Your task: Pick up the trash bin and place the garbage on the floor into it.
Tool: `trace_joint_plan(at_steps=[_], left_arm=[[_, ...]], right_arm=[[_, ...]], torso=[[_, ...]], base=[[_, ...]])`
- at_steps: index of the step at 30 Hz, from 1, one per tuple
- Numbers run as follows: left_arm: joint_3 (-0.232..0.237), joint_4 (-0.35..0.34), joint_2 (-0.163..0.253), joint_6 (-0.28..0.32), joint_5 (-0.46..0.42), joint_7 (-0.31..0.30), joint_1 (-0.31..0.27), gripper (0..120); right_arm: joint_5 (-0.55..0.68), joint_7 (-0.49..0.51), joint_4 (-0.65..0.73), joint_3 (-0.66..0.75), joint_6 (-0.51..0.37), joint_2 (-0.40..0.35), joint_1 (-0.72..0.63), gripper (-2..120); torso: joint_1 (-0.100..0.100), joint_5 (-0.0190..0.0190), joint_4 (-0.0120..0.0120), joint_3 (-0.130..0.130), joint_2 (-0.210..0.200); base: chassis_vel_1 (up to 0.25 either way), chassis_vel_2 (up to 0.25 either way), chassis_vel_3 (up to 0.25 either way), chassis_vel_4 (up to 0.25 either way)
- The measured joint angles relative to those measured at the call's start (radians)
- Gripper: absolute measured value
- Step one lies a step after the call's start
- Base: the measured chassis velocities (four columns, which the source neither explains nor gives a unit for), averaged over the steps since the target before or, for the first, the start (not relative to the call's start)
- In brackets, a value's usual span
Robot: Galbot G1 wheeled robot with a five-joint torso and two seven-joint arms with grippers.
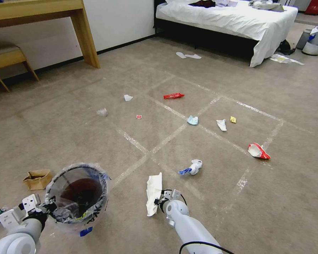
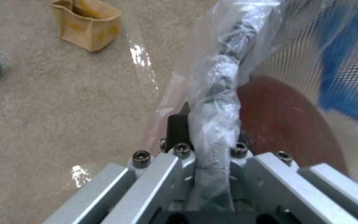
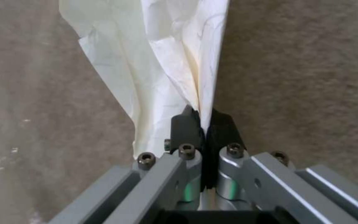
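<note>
Beige-brown carpet (image 1: pixel 60 134), crossed by a grid of shiny tape lines (image 1: pixel 166 139), is seen spreading from the robot toward a white-sheeted bed (image 1: pixel 243 21) at the far side and a wooden desk (image 1: pixel 35 10) against the wall at the far left. A larger grey bin (image 1: pixel 312 42) is stood beyond the bed's corner.

Near the robot, on its left, the trash bin (image 1: pixel 77 194) is held tilted, its mouth turned up toward the head camera and its red base visible through the dark mesh. Its bag-wrapped rim is clamped by the left gripper (image 2: pixel 214 130); in the left wrist view the fingers are closed tight on the bunched clear plastic over the rim. A brown paper bag (image 1: pixel 37 179) is left on the carpet just beside the bin, on its left.

On the robot's right, a crumpled white paper (image 1: pixel 153 192) is pinched at one edge between the closed black pads of the right gripper (image 3: pixel 204 124), the sheet hanging out past the fingertips. It is held a little to the right of the bin, apart from it.

Farther out, litter is scattered over the taped squares: a white and blue wad (image 1: pixel 192 167), a red and white wrapper (image 1: pixel 258 151), a pale blue mask (image 1: pixel 192 120), a white tissue (image 1: pixel 221 124), a small yellow wrapper (image 1: pixel 233 119), a red wrapper (image 1: pixel 173 95) and a white scrap (image 1: pixel 128 97).
</note>
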Motion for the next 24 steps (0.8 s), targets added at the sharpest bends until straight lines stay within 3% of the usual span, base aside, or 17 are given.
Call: trace_joint_plan(at_steps=[4,6,12,14,15,16,17,19,23,24], left_arm=[[0.001,-0.009,0.000,0.002,-0.002,-0.001,0.000,1],[0.008,-0.028,0.004,0.007,-0.013,-0.002,0.001,1],[0.019,-0.054,0.017,0.021,-0.045,-0.010,-0.004,1],[0.030,-0.070,0.039,0.032,-0.076,-0.019,-0.011,1],[0.030,-0.070,0.039,0.032,-0.076,-0.019,-0.011,1],[0.037,-0.075,0.054,0.040,-0.094,-0.023,-0.019,1],[0.037,-0.075,0.054,0.040,-0.094,-0.023,-0.019,1],[0.050,-0.082,0.082,0.055,-0.141,-0.036,-0.036,1],[0.062,-0.091,0.105,0.071,-0.201,-0.054,-0.055,1],[0.072,-0.094,0.120,0.080,-0.228,-0.061,-0.069,1]], right_arm=[[0.005,0.007,0.059,-0.003,0.011,-0.031,-0.026,0],[0.012,0.011,0.187,-0.007,0.038,-0.087,-0.070,0],[0.028,0.011,0.378,0.009,0.074,-0.161,-0.111,0],[0.041,0.009,0.519,0.029,0.104,-0.212,-0.137,0],[0.041,0.009,0.519,0.029,0.104,-0.212,-0.137,0],[0.043,0.010,0.622,0.038,0.132,-0.248,-0.155,0],[0.043,0.010,0.622,0.038,0.132,-0.248,-0.155,0],[0.039,0.010,0.793,0.054,0.176,-0.312,-0.181,0],[0.037,0.003,0.909,0.069,0.205,-0.371,-0.192,0],[0.038,-0.004,0.986,0.076,0.224,-0.427,-0.197,0]], torso=[[0.000,-0.0003,-0.0001,0.000,0.000],[0.000,0.0000,-0.0004,0.000,0.000],[0.000,-0.0001,-0.0003,0.000,0.000],[0.000,0.0000,-0.0002,0.000,0.000],[0.000,0.0000,-0.0002,0.000,0.000],[0.000,0.0000,-0.0003,0.000,0.000],[0.000,0.0000,-0.0003,0.000,0.000],[0.000,0.0000,-0.0001,0.000,0.000],[0.000,-0.0001,-0.0002,0.000,0.000],[0.000,0.0000,-0.0006,0.000,0.000]], base=[[0.000,0.000,0.000,0.000],[0.000,0.000,0.000,0.000],[0.000,0.000,0.000,0.000],[0.000,0.000,0.000,0.000],[0.000,0.000,0.000,0.000],[0.000,0.000,0.000,0.000],[0.000,0.000,0.000,0.000],[0.000,0.000,0.000,0.000],[0.000,0.000,0.000,0.000],[0.000,0.000,0.000,0.000]])
